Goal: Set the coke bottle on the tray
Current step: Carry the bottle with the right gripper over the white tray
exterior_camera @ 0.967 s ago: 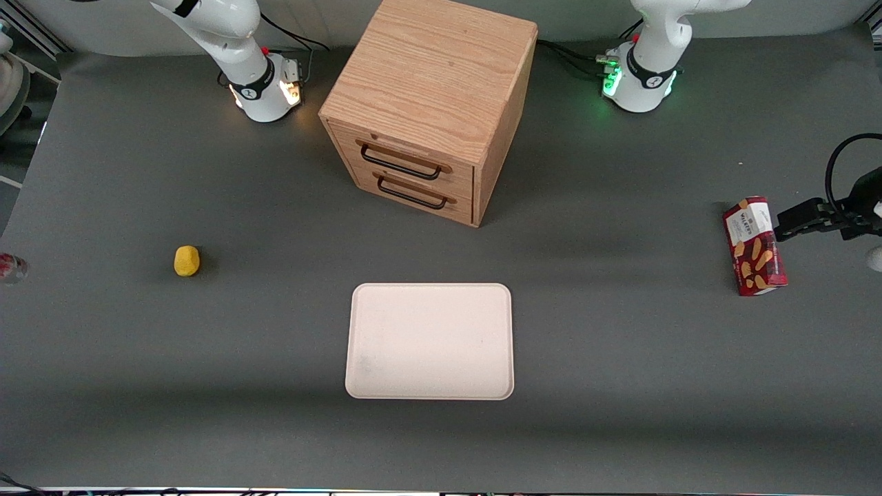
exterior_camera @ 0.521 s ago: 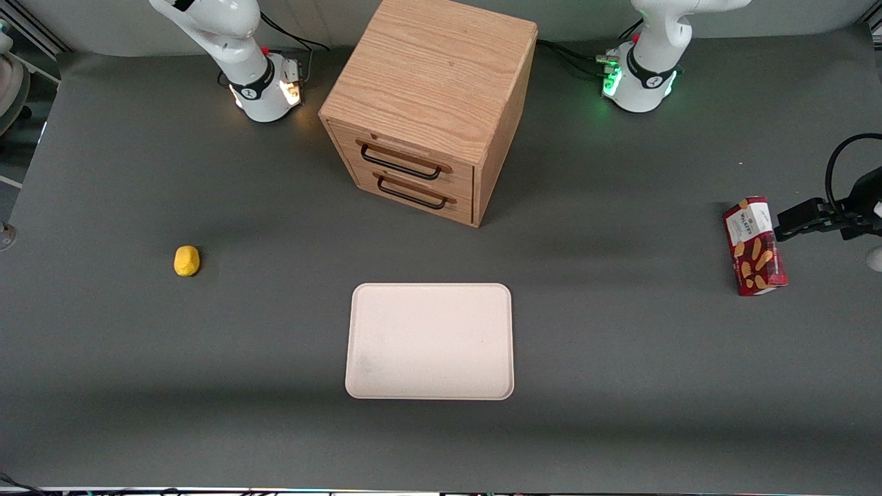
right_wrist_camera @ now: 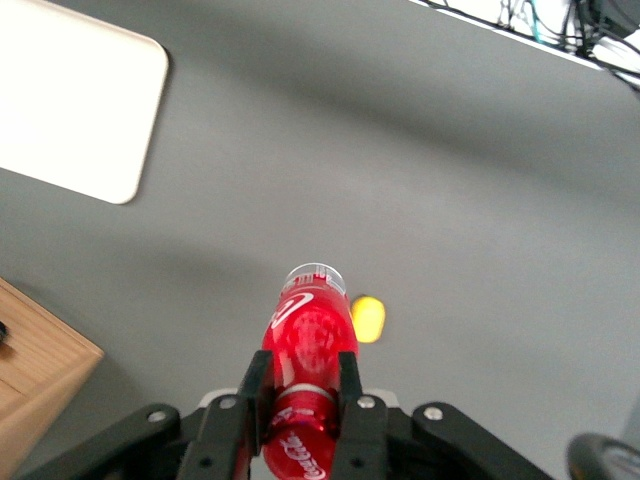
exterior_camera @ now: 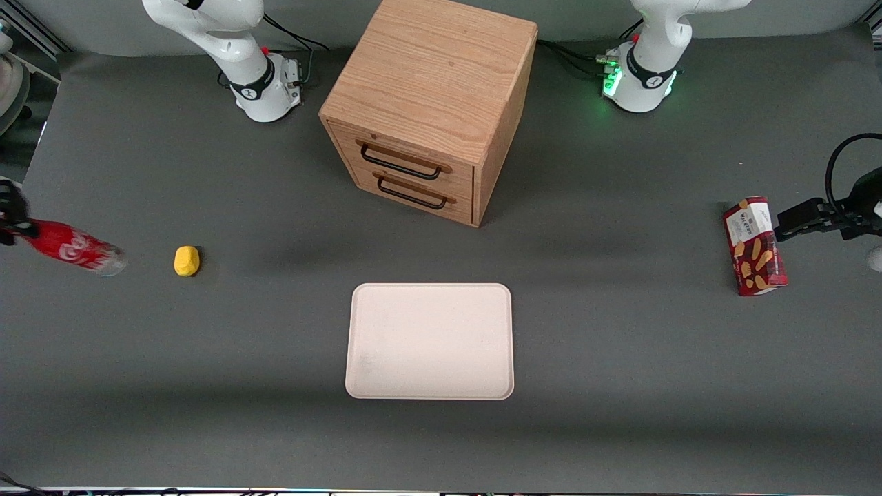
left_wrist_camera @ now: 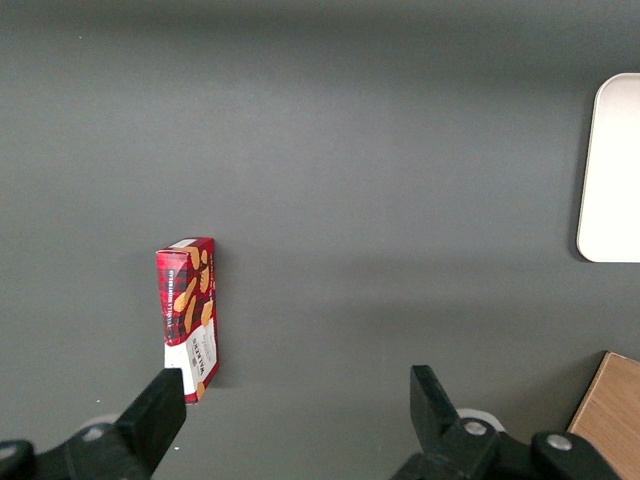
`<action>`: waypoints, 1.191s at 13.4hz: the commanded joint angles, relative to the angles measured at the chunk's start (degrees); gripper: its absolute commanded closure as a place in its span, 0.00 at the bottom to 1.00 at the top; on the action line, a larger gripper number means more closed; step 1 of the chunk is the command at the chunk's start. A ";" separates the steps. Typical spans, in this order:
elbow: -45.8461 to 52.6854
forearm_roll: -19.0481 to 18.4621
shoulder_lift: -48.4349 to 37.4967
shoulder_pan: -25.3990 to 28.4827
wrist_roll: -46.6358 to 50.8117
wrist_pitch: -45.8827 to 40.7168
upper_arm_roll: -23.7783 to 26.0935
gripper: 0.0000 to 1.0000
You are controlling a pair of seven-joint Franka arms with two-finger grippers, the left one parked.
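Gripper (right_wrist_camera: 298, 388) pinching coke bottle (right_wrist_camera: 307, 345) near cap end, w/ base tilted out; tray (exterior_camera: 430, 341) well apart.

Light is even and soft from overhead, laying broad faint shadow bands across the grey surface (exterior_camera: 620, 358) and a darker shadow beside the wooden cabinet (exterior_camera: 431, 103). The tray (right_wrist_camera: 70, 95) glares almost pure white in the right wrist view. There the gripper (right_wrist_camera: 300, 385) and coke bottle (right_wrist_camera: 308, 345) look sharp.
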 commanded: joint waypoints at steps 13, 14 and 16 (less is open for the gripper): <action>0.76 1.71 6.82 27.02 54.83 10.40 -0.86 1.00; 0.76 2.23 7.17 27.20 56.07 11.10 -0.77 1.00; 0.67 2.50 8.57 27.20 56.25 13.12 -0.77 1.00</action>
